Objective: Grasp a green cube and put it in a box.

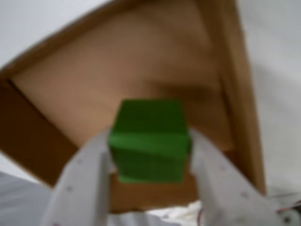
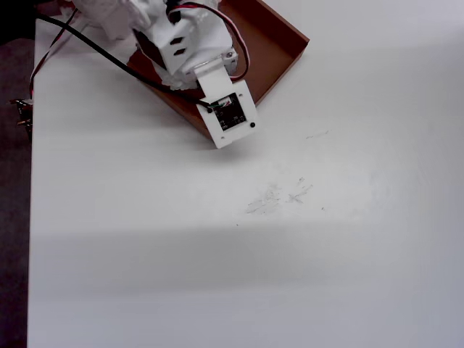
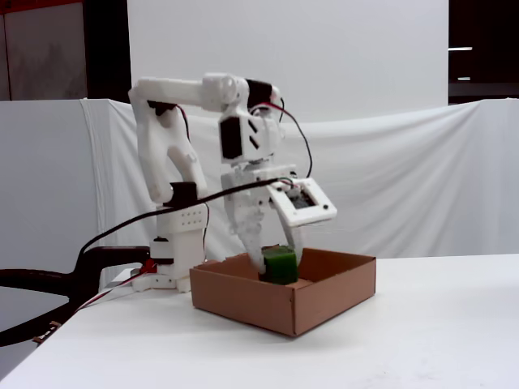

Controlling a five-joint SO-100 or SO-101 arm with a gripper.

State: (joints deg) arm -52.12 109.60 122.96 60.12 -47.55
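1. Both jaws of our white two-finger gripper (image 1: 149,162) are clenched on the small bright-green cube (image 1: 149,146), one white finger (image 1: 89,174) pressed to each side of it in the wrist view.
2. We hold the cube over the large shallow brown cardboard box (image 1: 117,75); its floor fills the wrist view behind the cube, though that picture is blurred.
3. From the fixed view we see the gripper (image 3: 276,258) reaching down into the box (image 3: 268,304), with the green cube (image 3: 280,266) showing just above the near wall. We cannot tell whether it touches the floor.
4. From overhead, our arm (image 2: 181,43) covers most of the box (image 2: 279,47) at the top of the white table (image 2: 254,239); the cube is hidden there.
5. We can read no writing or label anywhere; the small dark board on the white wrist plate (image 2: 230,114) is too small to make out.
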